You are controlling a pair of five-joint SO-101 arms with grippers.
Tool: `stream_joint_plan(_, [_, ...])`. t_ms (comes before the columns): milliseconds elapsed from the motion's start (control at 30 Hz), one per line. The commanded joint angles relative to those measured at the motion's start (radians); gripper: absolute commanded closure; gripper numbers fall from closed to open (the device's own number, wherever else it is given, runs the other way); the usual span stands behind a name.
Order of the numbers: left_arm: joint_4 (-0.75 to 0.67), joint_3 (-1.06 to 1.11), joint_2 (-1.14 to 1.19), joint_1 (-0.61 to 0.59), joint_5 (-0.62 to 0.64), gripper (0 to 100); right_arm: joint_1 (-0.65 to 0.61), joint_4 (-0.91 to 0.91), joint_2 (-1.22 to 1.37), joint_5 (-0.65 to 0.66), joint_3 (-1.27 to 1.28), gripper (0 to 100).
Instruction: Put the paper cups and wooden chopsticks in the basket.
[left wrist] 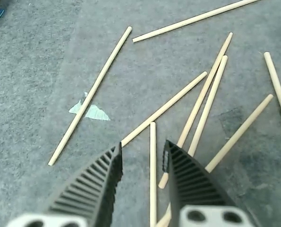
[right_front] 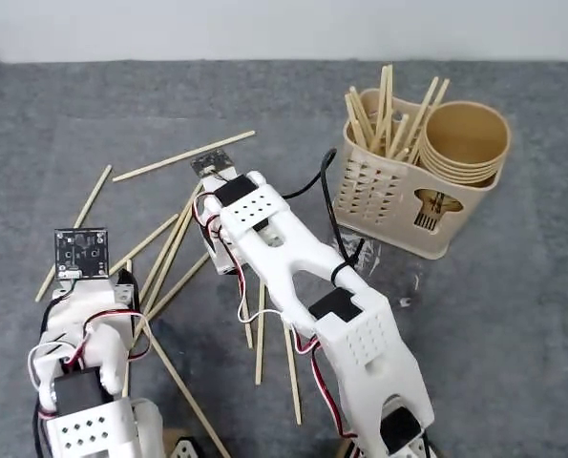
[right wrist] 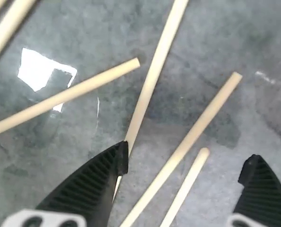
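My right gripper (right wrist: 187, 153), jaws wide apart, hangs above a wooden chopstick (right wrist: 207, 113) whose long axis runs lengthwise between them.

No legible text, number, label or brand anywhere. On the front wall of the basket (right_front: 389, 205), right of frame centre in the high view, a cut-out figure (right_front: 437, 210) without letters.
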Motion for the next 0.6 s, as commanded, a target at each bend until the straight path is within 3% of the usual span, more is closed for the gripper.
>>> stream_joint_plan(0, [-0.020, -0.004, -0.014, -0.008, -0.009, 86, -0.033, -0.005, -0.001, -0.011, -0.035, 61.9])
stream_joint_plan(567, [-0.020, -0.004, -0.014, -0.008, -0.011, 86, -0.059, 0.113, 0.012, -0.014, -0.034, 64.5])
